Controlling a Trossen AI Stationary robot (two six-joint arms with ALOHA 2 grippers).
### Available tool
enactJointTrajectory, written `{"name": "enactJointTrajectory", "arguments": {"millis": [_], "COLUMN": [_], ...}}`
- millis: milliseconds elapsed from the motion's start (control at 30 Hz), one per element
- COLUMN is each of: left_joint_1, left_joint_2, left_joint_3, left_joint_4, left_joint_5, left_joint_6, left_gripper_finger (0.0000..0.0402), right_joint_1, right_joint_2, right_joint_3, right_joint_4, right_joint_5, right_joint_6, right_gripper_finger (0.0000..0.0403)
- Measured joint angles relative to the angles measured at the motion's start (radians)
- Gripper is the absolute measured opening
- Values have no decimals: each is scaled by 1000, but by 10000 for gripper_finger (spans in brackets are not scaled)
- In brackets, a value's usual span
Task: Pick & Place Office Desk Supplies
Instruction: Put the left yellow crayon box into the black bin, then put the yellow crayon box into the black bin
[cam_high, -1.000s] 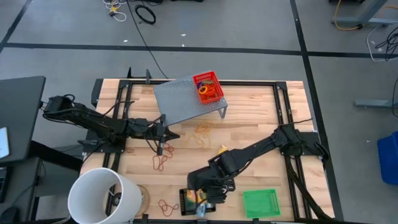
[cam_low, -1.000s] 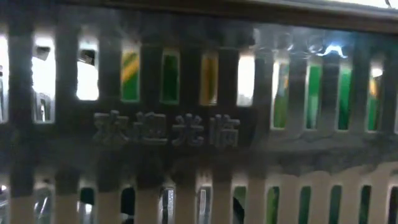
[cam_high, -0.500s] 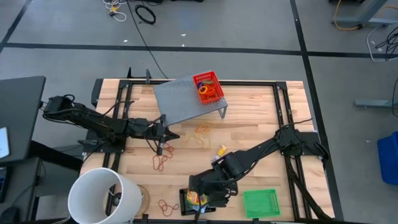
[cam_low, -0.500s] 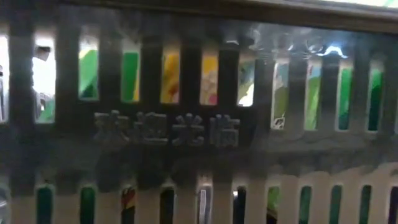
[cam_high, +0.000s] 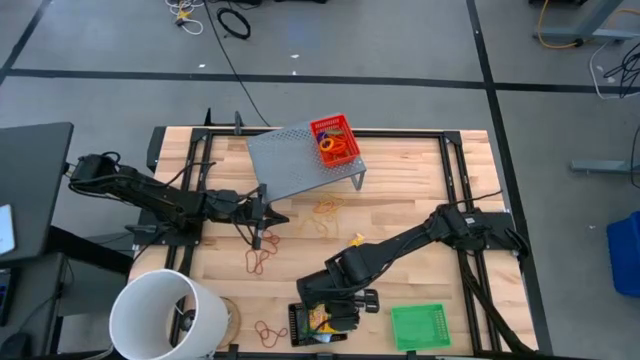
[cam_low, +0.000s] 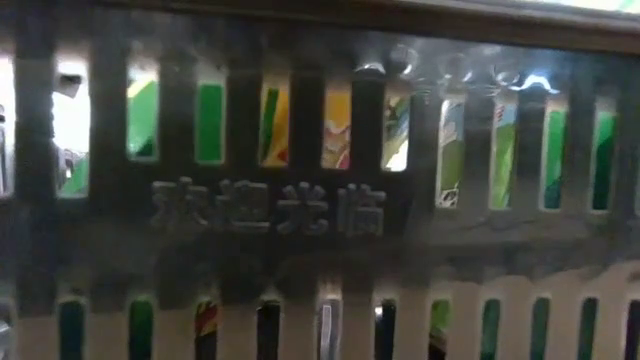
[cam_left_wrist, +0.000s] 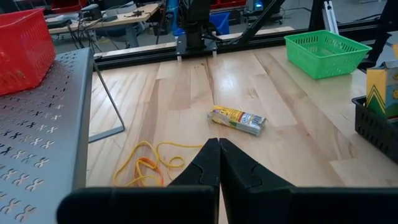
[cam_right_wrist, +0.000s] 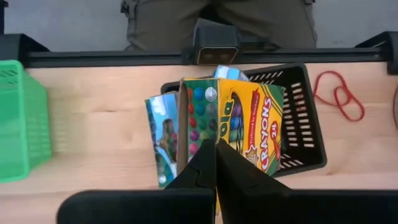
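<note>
The yellow-green crayon box stands tilted in the black mesh tray at the table's near edge, with a teal packet leaning beside it. My right gripper is shut, slanting down over the box. The low view looks through the tray's slotted wall at the box's colours. My left gripper waits shut above the table's left part, near tan rubber bands and a small yellow packet lying flat. My right gripper's shut fingertips stand at the crayon box's upper edge, coming from above and slanting toward the near edge. The fingers hide the spot, so I cannot tell whether they pinch, press or just miss it. The box's lower end sits in the black tray.
A grey perforated riser at the far side carries a red tray with rings. A green tray sits right of the black tray. A white bucket stands at the near left. Red rubber bands lie on the wood.
My right gripper has sunk a little over the black tray and rolled about its own axis, staying shut. The crayon box has turned in the tray: through the slots, more of its coloured face shows now than a second ago.
</note>
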Motion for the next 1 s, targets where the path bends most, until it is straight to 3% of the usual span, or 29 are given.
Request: {"name": "enactJointTrajectory", "arguments": {"millis": [433, 900, 1000], "left_joint_1": [0, 0, -1], "left_joint_2": [0, 0, 0], "left_joint_3": [0, 0, 0], "left_joint_4": [-2, -3, -3], "left_joint_5": [21, 27, 27], "left_joint_6": [1, 1, -3], "left_gripper_finger": [1, 1, 1], "right_joint_1": [-3, -5, -5], "right_joint_2": [13, 13, 9], "right_joint_3": [0, 0, 0], "right_joint_4": [2, 9, 5], "right_joint_5": [-1, 9, 78], "right_joint_6": [111, 129, 198], "right_gripper_finger": [5, 83, 89]}}
